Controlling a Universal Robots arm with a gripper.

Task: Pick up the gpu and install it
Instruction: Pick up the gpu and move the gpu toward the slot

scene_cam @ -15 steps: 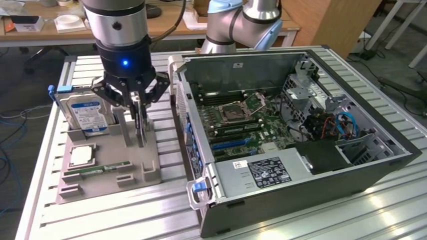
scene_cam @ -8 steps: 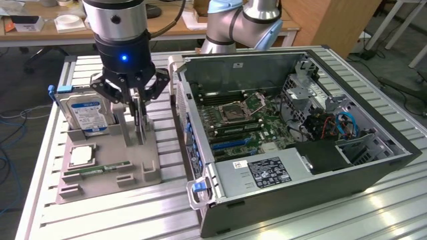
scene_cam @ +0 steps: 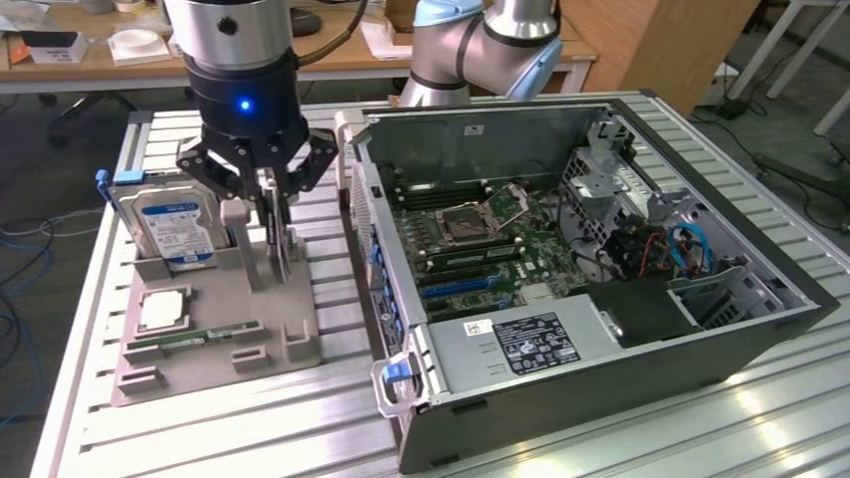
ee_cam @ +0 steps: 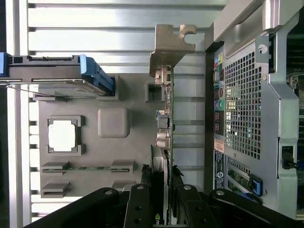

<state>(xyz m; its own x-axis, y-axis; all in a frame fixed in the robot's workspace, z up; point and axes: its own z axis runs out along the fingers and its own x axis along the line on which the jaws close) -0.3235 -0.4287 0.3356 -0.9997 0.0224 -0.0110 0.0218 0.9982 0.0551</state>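
Where the graphics card (scene_cam: 278, 244) stands on edge in a slot of the grey tray (scene_cam: 266, 311), the gripper (scene_cam: 270, 197) has its fingers (ee_cam: 141, 202) drawn in tight against both faces of the card. The same tray holds an upright hard drive (scene_cam: 166, 224), a processor chip (scene_cam: 162, 311) and a memory stick (scene_cam: 193, 337). Just beside it, the open computer case (scene_cam: 743, 329) contains a motherboard (scene_cam: 492, 249) and power supply (scene_cam: 525, 344).

The gpu (scene_cam: 281, 254) upright on the holder (scene_cam: 213, 363), between hard drive (scene_cam: 173, 224) and case (scene_cam: 598, 388)
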